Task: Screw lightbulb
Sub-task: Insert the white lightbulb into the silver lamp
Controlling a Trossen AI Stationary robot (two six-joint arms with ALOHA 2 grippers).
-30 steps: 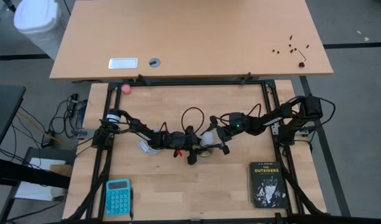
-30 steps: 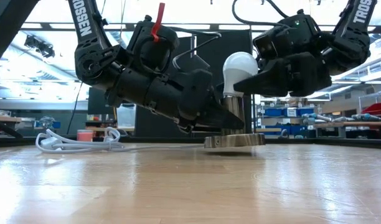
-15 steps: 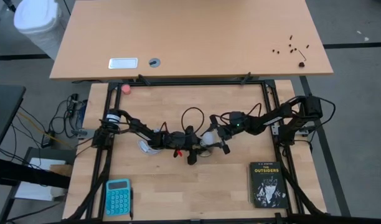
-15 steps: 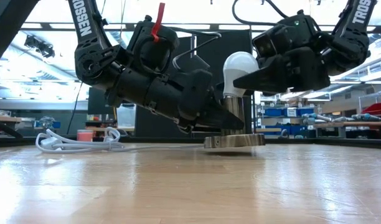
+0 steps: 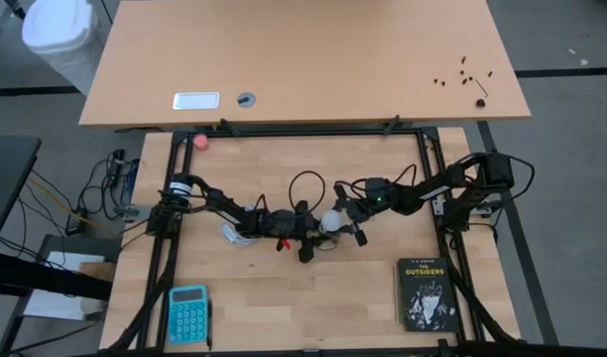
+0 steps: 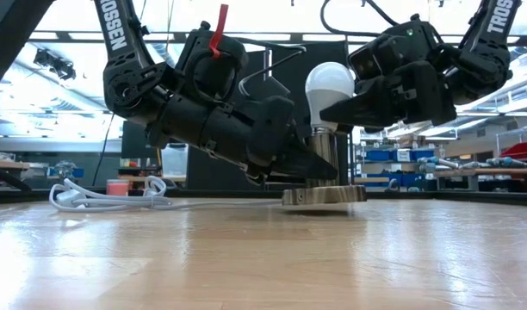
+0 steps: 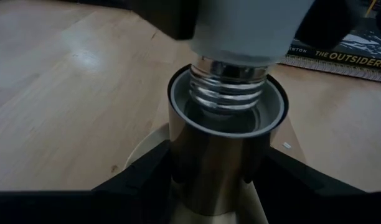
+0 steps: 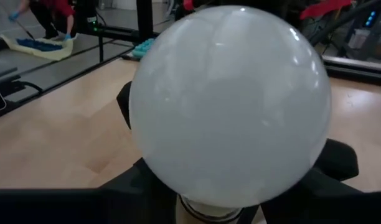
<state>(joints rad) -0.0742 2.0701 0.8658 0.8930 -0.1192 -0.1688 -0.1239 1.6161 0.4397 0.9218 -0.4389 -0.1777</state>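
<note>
Low view: lightbulb (image 6: 331, 89) upright mid-desk, threaded base partly down in metal socket (image 6: 322, 151), socket on round base disc (image 6: 324, 195). Right gripper (image 6: 354, 102) closing on bulb's lower globe/neck. Left gripper (image 6: 308, 168) closed on socket barrel, jaws either side per left wrist view. White cord (image 6: 104, 196) coiled toward left edge. Calculator (image 5: 188, 313) near front-left corner, book (image 5: 424, 294) near front-right corner.

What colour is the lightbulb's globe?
Frosted white; the lightbulb shows best in the right wrist view.
</note>
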